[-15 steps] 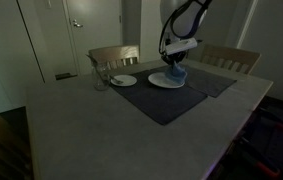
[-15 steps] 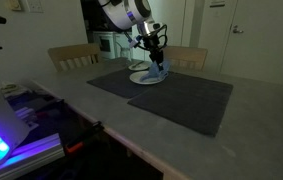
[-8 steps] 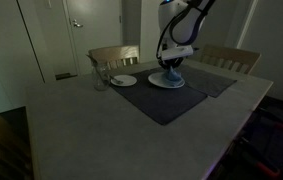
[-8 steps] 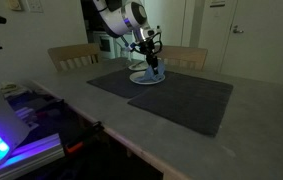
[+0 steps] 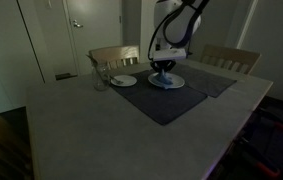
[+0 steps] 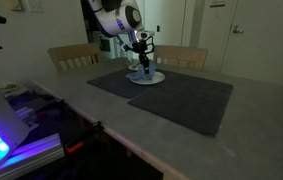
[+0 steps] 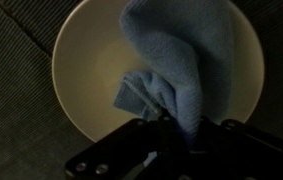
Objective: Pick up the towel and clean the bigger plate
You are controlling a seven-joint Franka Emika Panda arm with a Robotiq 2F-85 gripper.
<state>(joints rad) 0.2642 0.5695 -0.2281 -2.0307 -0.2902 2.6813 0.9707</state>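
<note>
My gripper (image 5: 164,64) is shut on a blue towel (image 7: 171,60) and presses it down onto the bigger plate (image 7: 86,70), a round cream plate on a dark placemat. In both exterior views the towel (image 5: 164,73) rests on the plate (image 5: 174,83), and the gripper (image 6: 144,57) stands right over the plate (image 6: 153,78). In the wrist view the towel drapes across the plate's middle and right side, and the jaws (image 7: 181,128) clamp its lower end.
A smaller plate (image 5: 123,80) and a glass (image 5: 100,80) stand to one side of the bigger plate. Dark placemats (image 5: 166,103) cover the table's middle. Wooden chairs (image 5: 114,56) stand behind the table (image 5: 71,130).
My gripper has slid the towel across the bigger plate, toward the smaller plate's side. It stays shut on the towel.
</note>
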